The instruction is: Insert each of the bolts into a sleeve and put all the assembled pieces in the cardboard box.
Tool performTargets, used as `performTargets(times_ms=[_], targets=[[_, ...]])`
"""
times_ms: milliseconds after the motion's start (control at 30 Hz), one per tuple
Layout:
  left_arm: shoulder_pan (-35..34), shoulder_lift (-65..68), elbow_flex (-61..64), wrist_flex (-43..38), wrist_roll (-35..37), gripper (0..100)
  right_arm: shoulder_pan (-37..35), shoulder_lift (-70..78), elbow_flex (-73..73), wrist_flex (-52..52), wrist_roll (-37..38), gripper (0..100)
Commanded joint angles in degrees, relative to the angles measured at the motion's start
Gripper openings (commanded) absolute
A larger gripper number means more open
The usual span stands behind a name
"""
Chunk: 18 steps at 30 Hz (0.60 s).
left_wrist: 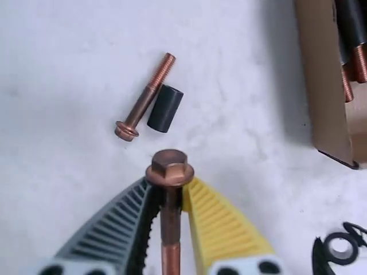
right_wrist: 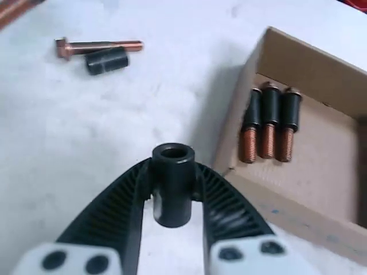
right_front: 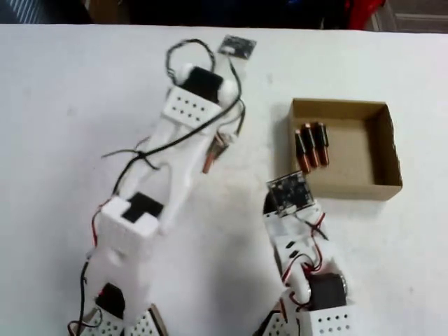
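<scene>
I've got a copper bolt point(left_wrist: 169, 171) pinched head-out in the left gripper point(left_wrist: 170, 189) and a black sleeve point(right_wrist: 172, 197) clamped, bore showing, in the right gripper point(right_wrist: 172, 172). A spare bolt point(left_wrist: 144, 97) and a spare sleeve point(left_wrist: 165, 107) lie side by side outside the cardboard box point(right_front: 339, 109). Three assembled pieces point(right_wrist: 268, 123) lie inside it.

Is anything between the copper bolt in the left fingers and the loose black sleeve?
Nothing visible: bare white table separates the held copper hex-head bolt from the black cylindrical sleeve; a second copper bolt lies beside it.
</scene>
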Motion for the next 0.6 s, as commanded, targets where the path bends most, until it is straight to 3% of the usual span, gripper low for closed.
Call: performTargets(times_ms=[0, 300, 567], targets=[[-0.4, -9.27, 0.79, 0.88, -2.37, 2, -3.82, -0.66, -0.88, -2.77, -0.09, 1.6], [-0.57, -27.21, 16.26, 0.18, -2.55, 2, -8.57, -0.66, -0.53, -7.43, -0.44, 1.6], [-0.57, -41.1, 31.47, -5.8, -2.37, 2, -13.05, -0.66, -0.53, -12.44, -0.53, 1.6]])
